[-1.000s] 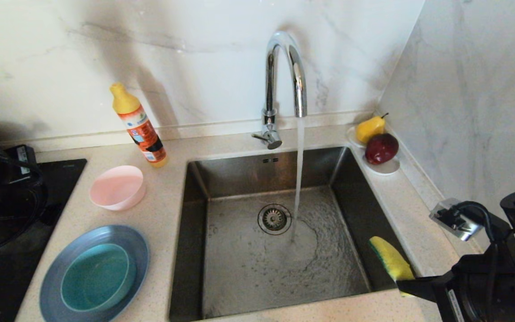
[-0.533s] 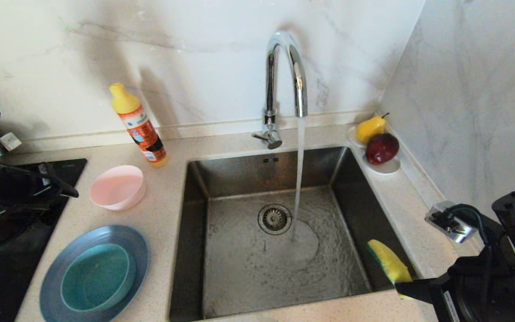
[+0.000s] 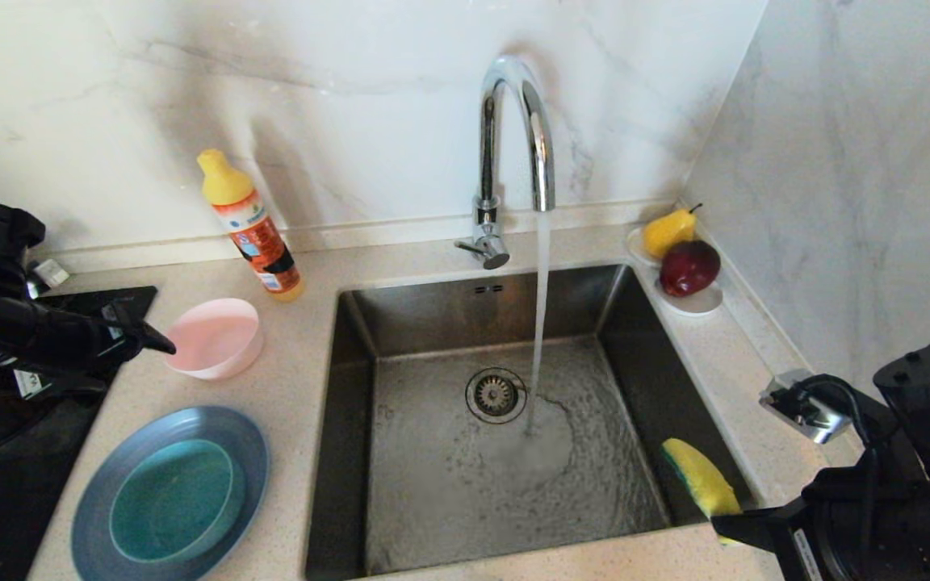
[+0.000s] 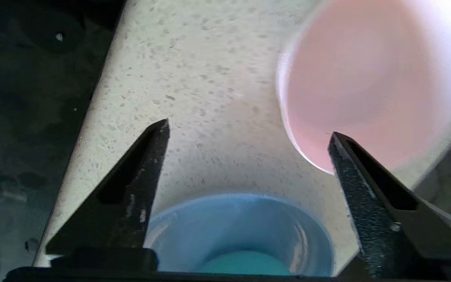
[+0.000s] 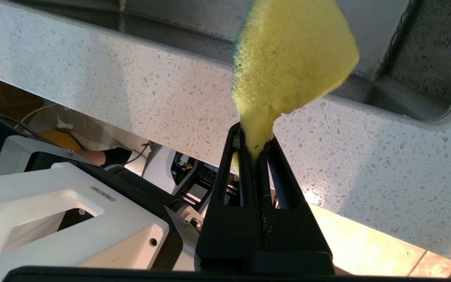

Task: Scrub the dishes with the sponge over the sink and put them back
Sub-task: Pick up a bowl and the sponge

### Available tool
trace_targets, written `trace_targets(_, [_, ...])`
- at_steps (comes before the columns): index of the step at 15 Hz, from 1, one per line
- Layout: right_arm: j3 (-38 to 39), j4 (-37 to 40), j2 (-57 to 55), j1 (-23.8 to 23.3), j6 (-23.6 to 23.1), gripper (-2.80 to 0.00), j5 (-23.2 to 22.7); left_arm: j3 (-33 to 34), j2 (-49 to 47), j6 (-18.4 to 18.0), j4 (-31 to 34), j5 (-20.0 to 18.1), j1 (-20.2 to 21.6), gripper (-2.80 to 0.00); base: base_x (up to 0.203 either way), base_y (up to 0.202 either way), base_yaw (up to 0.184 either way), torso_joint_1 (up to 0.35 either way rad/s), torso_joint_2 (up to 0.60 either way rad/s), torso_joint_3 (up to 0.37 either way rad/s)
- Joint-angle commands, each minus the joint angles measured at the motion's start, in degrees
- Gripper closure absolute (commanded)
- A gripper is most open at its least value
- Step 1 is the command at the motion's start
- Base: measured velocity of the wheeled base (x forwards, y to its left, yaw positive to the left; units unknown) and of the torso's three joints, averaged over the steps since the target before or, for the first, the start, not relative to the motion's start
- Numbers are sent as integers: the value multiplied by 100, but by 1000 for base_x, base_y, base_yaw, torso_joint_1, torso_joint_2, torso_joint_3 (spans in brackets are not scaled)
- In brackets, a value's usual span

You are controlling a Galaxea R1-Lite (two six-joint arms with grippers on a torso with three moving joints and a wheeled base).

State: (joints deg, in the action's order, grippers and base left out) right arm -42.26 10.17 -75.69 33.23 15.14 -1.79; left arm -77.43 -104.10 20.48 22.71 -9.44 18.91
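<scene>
Left tool (image 3: 146, 339) is spread wide, empty, hovering just beside the near-left rim of the pink bowl (image 3: 213, 337) on the desk (image 3: 303, 387). In the left wrist view 1 finger (image 4: 366, 184) overlaps the bowl rim, the other (image 4: 139, 168) is over bare desk – contact can't be confirmed.

Right tool (image 3: 727, 528) is pinched tight on the yellow sponge (image 3: 697, 478), held at the front-right corner of the sink (image 3: 465, 476), sponge sticking up over the basin. Tap (image 3: 513, 137) is running, water hitting near the drain (image 3: 496, 394).

Teal bowl (image 3: 173, 500) sits inside the grey-blue plate (image 3: 94, 500), front-left of the sink, untouched. Pink bowl is apart from them, behind.

Step in hand, as I read it: pick up the pink bowl for scrubbing. To do it well – straddle the bowl wall, 1 finger inside and 1 outside, go deep enough past the lip, then close. The thin rim is likely slick, so a shallow pinch could let the bowl tip or slide. Lift straight before swinging toward the sink; avoid the detergent bottle (image 3: 251, 226) standing behind. Sponge should wait clear of the stream.
</scene>
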Motion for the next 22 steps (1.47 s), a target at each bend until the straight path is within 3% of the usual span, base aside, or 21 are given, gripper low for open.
trace_targets(1, [25, 3, -16, -18, 6, 0, -5, -26, -272, 74, -65, 14, -1, -280, 0, 0, 0, 0, 0, 0])
trace_targets(9, [52, 3, -42, -106, -11, 0, -14, -150, -616, 230, -363, 74, -17, -280, 0, 0, 0, 0, 0, 0])
trace_targets(13, [87, -6, -42, -122, -11, 0, -23, -167, -901, 227, -531, 505, -98, -280, 0, 0, 0, 0, 0, 0])
trace_targets(19, [87, -6, -42, -203, -29, 0, -41, -229, -884, 246, -531, 514, -98, -280, 0, 0, 0, 0, 0, 0])
trace_targets(20, [87, -6, -46, -203, -24, 0, -49, -229, -884, 246, -531, 514, -98, 0, 0, 0, 0, 0, 0, 0])
trace_targets(22, [85, -15, -51, -203, -21, 0, -49, -281, -884, 246, -527, 514, -98, 0, 0, 0, 0, 0, 0, 0])
